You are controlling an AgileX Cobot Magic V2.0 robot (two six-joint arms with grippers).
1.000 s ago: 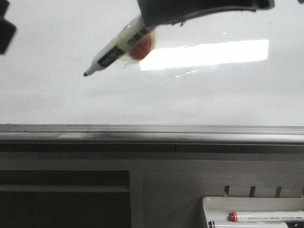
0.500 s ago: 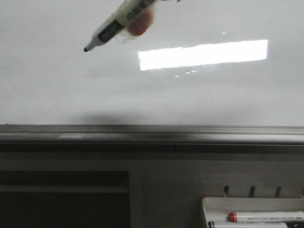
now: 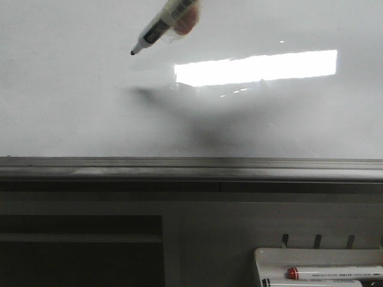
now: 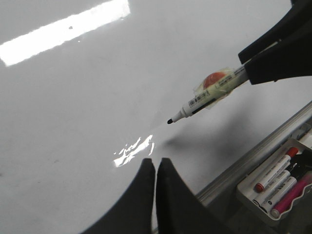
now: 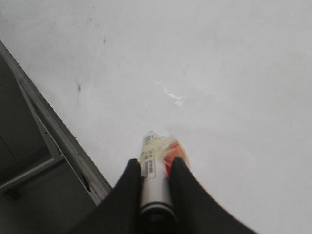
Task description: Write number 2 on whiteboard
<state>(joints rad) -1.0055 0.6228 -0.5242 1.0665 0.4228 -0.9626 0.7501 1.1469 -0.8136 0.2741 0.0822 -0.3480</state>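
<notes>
The whiteboard (image 3: 72,107) fills the upper front view, glossy white with a bright light reflection (image 3: 257,67). No number 2 is in view on it. My right gripper (image 5: 156,163) is shut on a white marker (image 5: 154,175) wrapped in yellowish tape with a red blob. In the front view only the marker (image 3: 164,24) shows, slanting down-left with its black tip bare. In the left wrist view the marker (image 4: 209,92) tip hangs apart from its shadow, held by the right gripper (image 4: 249,70). My left gripper (image 4: 156,162) is shut and empty over the board.
A grey metal rail (image 3: 191,168) runs along the whiteboard's near edge. Below it at the right stands a small white tray (image 3: 272,258) with a red-capped marker (image 3: 335,272). The left wrist view shows that tray (image 4: 243,191) holding several markers.
The marker has risen and shifted right. The right gripper has left the top of the front view. A broad dark shadow now lies on the board below the tip.
</notes>
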